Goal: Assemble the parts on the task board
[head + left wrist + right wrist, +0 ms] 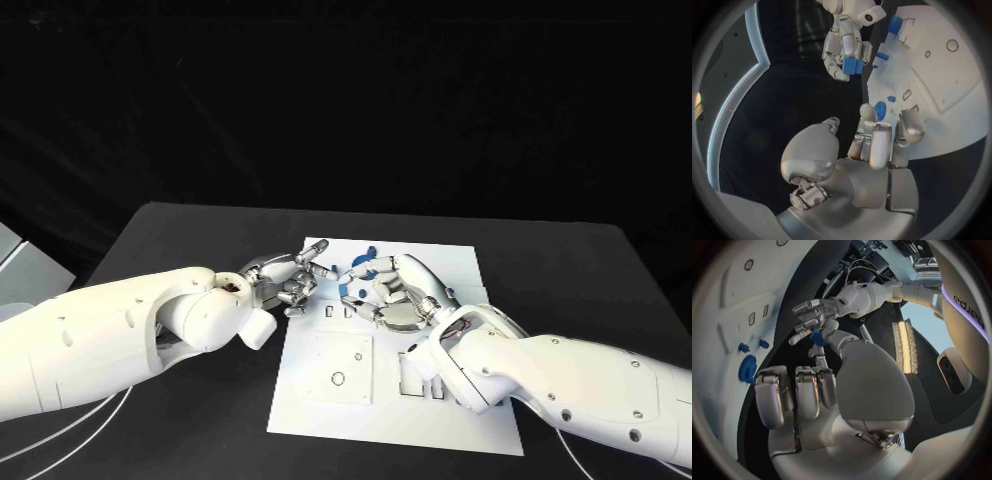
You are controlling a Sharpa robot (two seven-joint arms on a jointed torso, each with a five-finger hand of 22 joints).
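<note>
A white task board [389,400] lies in the centre of a black surface [577,260], running from the middle of the head view down toward its lower edge. Two white arms reach in, the left from the left edge and the right from the lower right, and their silver hands meet close together over the board's upper part. The right hand [392,293] has its fingers curled around a blue part [852,65], grasping it well above the board; the left wrist view shows the blue piece tucked between those fingers. The left hand [283,279] sits at the board's upper left edge with its fingers bent inward, and it grasps nothing. On the board near the hands rest more blue parts: a round blue disc [747,369] and two small blue pegs [744,347], close beside each other. Lower on the board are rectangular recesses [346,366] and slots.
</note>
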